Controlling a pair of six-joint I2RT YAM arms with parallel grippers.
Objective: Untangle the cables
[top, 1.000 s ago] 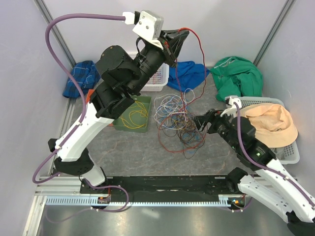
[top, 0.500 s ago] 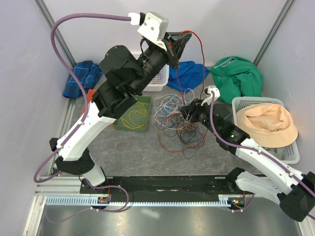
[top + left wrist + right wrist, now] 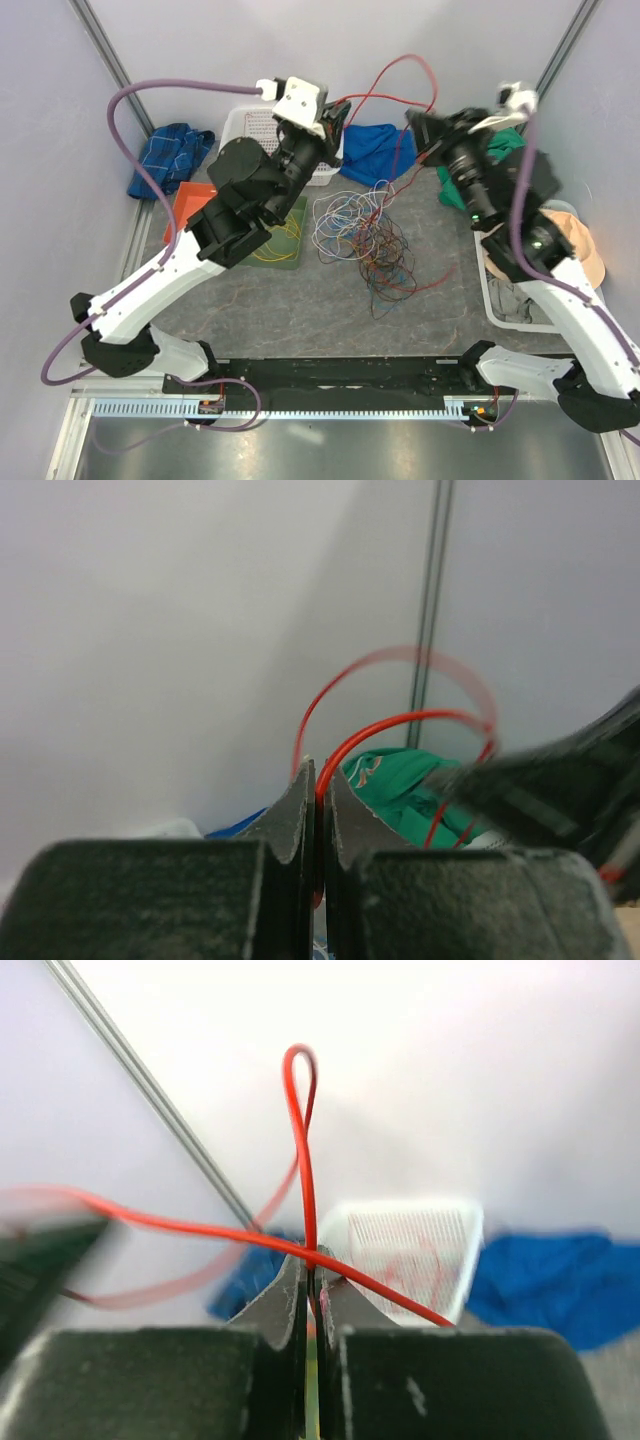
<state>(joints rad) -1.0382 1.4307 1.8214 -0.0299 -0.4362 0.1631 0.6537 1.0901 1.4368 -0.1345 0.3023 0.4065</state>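
Red cable [image 3: 398, 60]: one strand up off the table, arching high between the two grippers. It smears to a ghost arc in both wrist views.
Hard to read: from above, both sets of fingertips are small and dark against the arms, so the grip shows only in the wrist views. Where the red strand drops back into the heap is lost among the other threads.
Left gripper [image 3: 318, 780]: jaws closed to a hairline slit. The red cable is pinched in that slit and curves up and to the right out of the tips.
Right gripper [image 3: 312, 1272]: jaws pressed all but together on the red cable. One narrow loop stands upright above the tips, and a second run crosses slantwise just at them. A pale strip shows down in the slit; cannot tell what it is.
Heap of cables [image 3: 360, 240]: a loose tangle of white, blue, red and dark strands on the table [image 3: 300, 300], between the arms and well below both grippers.
Yellow cable [image 3: 275, 240]: coiled in the green tray [image 3: 268, 262], beside the heap and half under the left arm.
Background: blue cloth [image 3: 372, 155] behind the heap.
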